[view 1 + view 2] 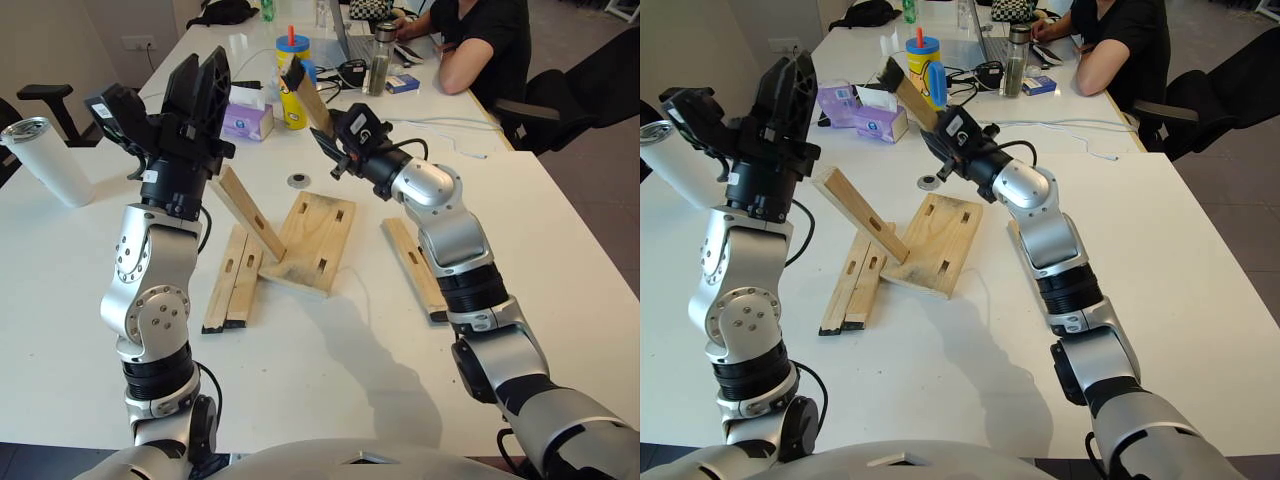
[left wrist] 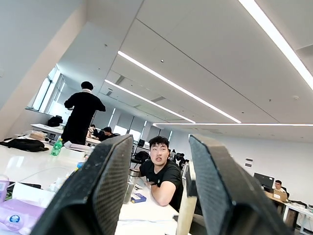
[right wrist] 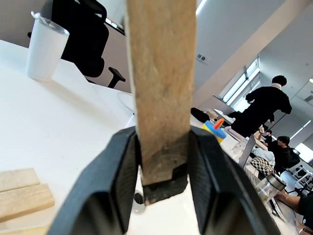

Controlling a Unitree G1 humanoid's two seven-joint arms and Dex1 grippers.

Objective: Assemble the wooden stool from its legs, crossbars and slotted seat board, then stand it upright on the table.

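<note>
Assembly looks barely begun: one slotted wooden leg [image 1: 250, 213] leans against the pale seat board [image 1: 322, 238]; right claw [image 3: 164, 161] clamps a wooden plank [image 3: 161, 73], left claw [image 1: 203, 62] gapes empty; three pieces [image 1: 232, 280] lie loose.

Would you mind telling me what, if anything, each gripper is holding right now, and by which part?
The right gripper clamps a wooden bar near one end; the left gripper is open and empty.

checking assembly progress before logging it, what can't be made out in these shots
seat board underside, eye views: hidden by the board itself
wooden piece on its right, eye views: partly covered by the right arm
held piece, right wrist view: top cut by the edge, base inside the right gripper
</note>
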